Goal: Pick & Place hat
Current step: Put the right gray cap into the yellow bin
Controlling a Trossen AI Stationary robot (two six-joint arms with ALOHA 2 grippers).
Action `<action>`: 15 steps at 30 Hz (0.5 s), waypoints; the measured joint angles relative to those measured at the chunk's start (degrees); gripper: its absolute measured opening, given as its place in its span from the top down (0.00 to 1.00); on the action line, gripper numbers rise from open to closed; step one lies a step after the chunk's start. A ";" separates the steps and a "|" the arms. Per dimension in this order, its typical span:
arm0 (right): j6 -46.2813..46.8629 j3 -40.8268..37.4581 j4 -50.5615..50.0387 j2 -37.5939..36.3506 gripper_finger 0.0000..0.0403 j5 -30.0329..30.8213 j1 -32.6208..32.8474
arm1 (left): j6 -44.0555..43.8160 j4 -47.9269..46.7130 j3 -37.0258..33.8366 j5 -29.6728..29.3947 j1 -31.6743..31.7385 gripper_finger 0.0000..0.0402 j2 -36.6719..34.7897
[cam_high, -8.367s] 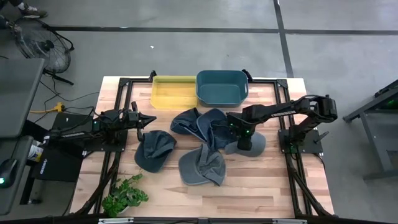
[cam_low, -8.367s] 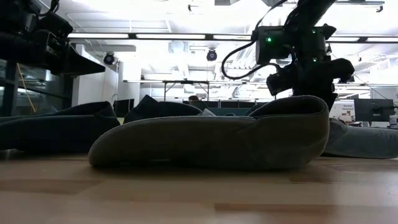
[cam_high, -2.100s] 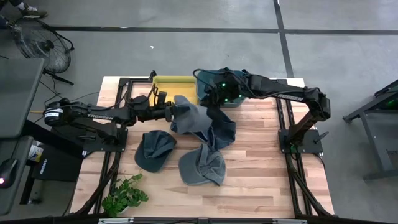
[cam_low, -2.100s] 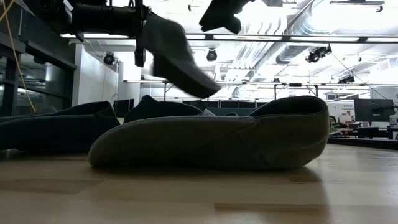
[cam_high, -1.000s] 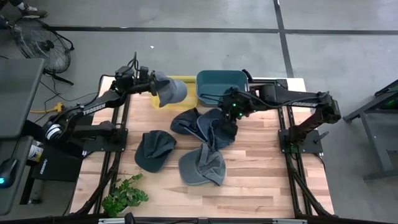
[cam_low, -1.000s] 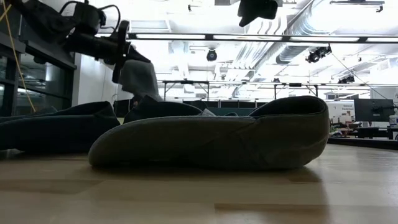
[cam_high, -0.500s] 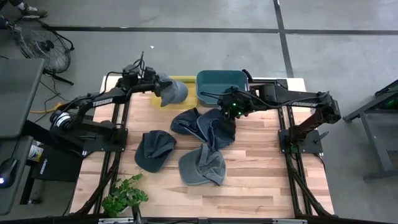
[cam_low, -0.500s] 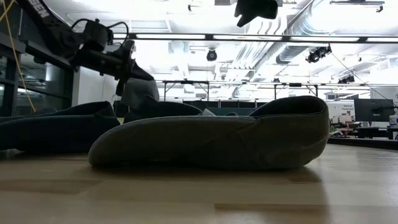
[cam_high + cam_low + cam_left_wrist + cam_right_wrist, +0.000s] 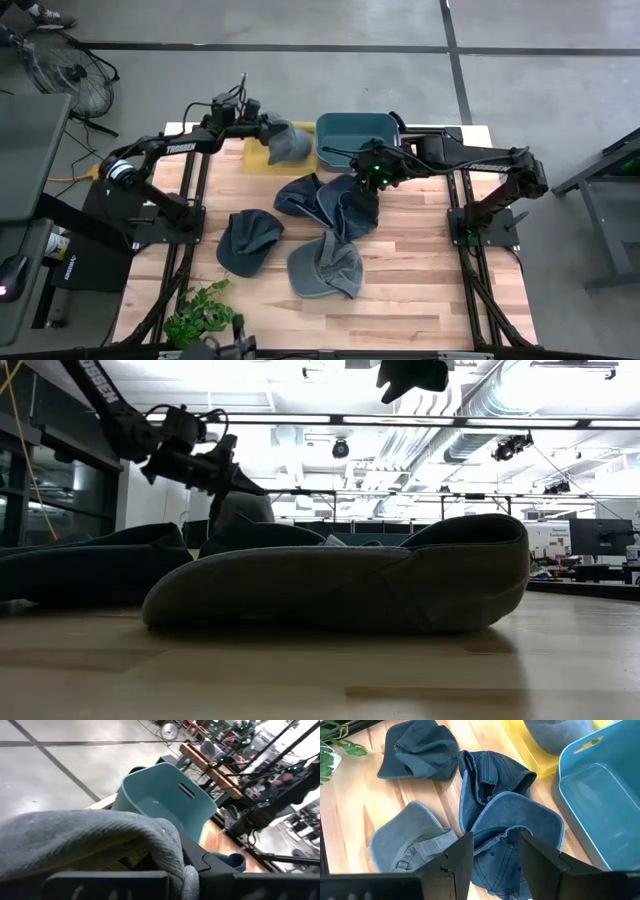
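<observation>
Plant (image 9: 200,316) at the near left corner of the table (image 9: 430,300), clear of the work area. Left gripper (image 9: 262,130) is clamped shut on a grey cap (image 9: 287,143), which hangs above the yellow bin (image 9: 254,152) at the far edge; judged a carry-to-drop pose, the cap held high so it clears the bin rim before release. The left wrist view shows the grey fabric bunched between the fingers, with the teal bin (image 9: 165,800) just beyond. White lettering on the left arm link reads "TROSSEN" (image 9: 182,148); in the low view, letters on the same arm are too partial to read.

Four caps remain on the wood, loose where they were laid out: a dark cap (image 9: 247,241) near left, a grey-blue cap (image 9: 326,266) near centre, and two overlapping denim caps (image 9: 330,201) in the middle, touching each other. No logos legible on any cap.

Right gripper (image 9: 362,160) hovers partly open and empty, above the denim pair on the near side of the teal bin (image 9: 357,139), likely poised for the next pick.
</observation>
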 joint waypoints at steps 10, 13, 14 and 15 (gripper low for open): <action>-0.02 0.00 0.00 0.01 0.63 1.81 -0.02 | 1.09 -3.05 1.51 1.54 -0.06 1.00 3.84; -0.02 0.00 0.00 0.02 0.63 1.93 -0.02 | 1.99 -5.26 1.51 -0.56 0.08 1.00 3.91; -0.02 0.00 0.00 0.02 0.63 1.96 -0.02 | 2.02 -5.78 1.51 -0.88 0.08 1.00 3.91; -0.02 0.00 0.00 0.02 0.63 1.97 -0.02 | 2.09 -6.21 1.51 -1.28 0.08 1.00 3.91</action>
